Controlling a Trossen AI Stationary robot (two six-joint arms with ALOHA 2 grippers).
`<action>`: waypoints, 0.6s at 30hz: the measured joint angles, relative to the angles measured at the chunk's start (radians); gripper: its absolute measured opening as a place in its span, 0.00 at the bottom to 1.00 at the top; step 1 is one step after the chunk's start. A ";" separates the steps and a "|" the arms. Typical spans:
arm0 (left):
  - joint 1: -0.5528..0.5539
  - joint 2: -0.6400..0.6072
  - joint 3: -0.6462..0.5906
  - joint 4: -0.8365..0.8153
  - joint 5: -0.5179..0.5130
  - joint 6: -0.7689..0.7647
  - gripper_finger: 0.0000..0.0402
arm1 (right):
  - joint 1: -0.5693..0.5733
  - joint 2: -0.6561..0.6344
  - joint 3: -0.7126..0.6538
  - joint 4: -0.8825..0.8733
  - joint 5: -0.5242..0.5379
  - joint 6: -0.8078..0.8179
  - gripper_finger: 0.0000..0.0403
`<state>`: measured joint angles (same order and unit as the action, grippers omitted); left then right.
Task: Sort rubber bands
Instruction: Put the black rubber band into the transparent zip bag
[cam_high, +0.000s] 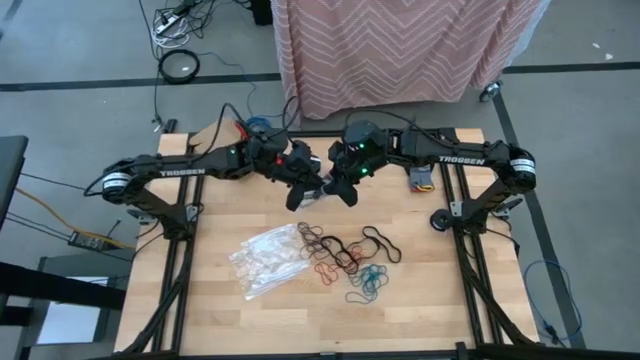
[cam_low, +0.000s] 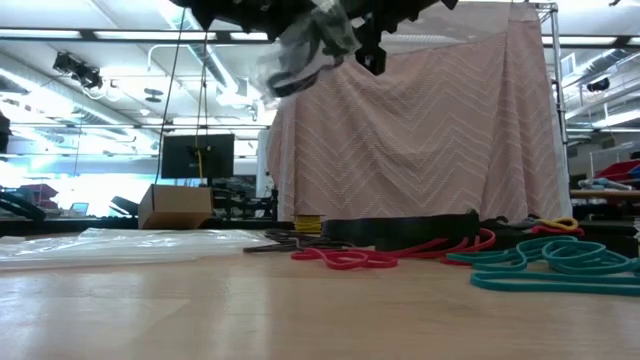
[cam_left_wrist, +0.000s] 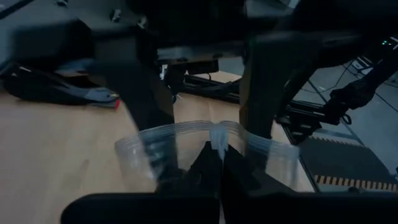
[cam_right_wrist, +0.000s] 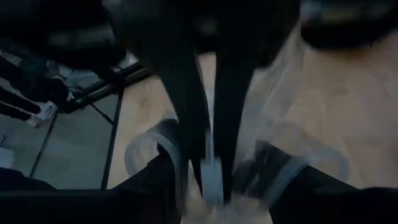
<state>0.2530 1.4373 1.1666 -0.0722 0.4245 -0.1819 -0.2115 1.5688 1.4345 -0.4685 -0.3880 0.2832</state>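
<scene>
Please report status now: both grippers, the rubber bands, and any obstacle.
Left gripper shut on a clear bag, held high. Right gripper meets it there, fingers around the bag. Rubber bands lie untouched on the table. More bags beside them.

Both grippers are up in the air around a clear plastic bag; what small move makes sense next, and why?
Probably the right gripper should finish closing on the clear bag, so both arms can pull its mouth open. The left gripper already pinches the bag's rim, held above the table, while the rubber bands lie unsorted on the table.
</scene>
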 joint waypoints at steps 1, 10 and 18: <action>0.005 -0.012 0.000 -0.014 -0.003 0.008 0.00 | 0.000 0.000 0.000 -0.007 -0.002 0.000 0.42; 0.048 -0.099 0.000 -0.114 -0.021 0.043 0.00 | -0.008 0.000 0.000 0.018 -0.003 0.001 0.42; 0.048 -0.114 0.001 -0.205 -0.060 0.077 0.00 | -0.013 -0.017 0.000 0.020 -0.011 0.002 0.42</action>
<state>0.3008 1.3229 1.1679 -0.2771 0.3647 -0.1051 -0.2250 1.5518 1.4342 -0.4488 -0.3992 0.2848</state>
